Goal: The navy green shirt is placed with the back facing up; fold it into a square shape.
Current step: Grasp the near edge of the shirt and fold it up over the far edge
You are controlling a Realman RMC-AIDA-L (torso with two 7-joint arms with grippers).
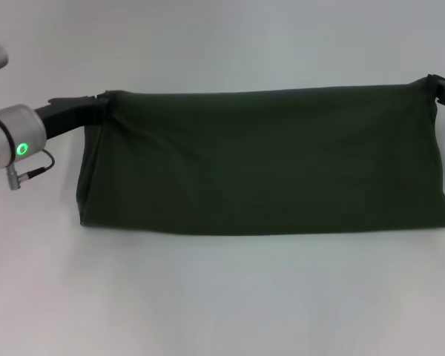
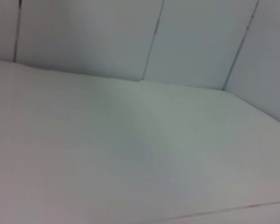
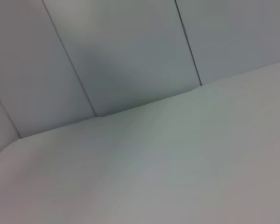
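In the head view the navy green shirt [image 1: 263,159] shows as a wide dark olive band with a plain face and no lettering. Its top edge runs taut and straight between my two grippers, and its lower edge rests on the white table [image 1: 222,297]. My left gripper [image 1: 101,101] is shut on the top left corner. At the frame's right edge, my right gripper [image 1: 434,84] is shut on the top right corner. Neither wrist view shows the shirt or any fingers.
The left arm's grey wrist with a green light [image 1: 21,148] reaches in from the left edge. In the wrist views I see only the white tabletop [image 2: 130,154] and pale wall panels [image 3: 130,56] behind it.
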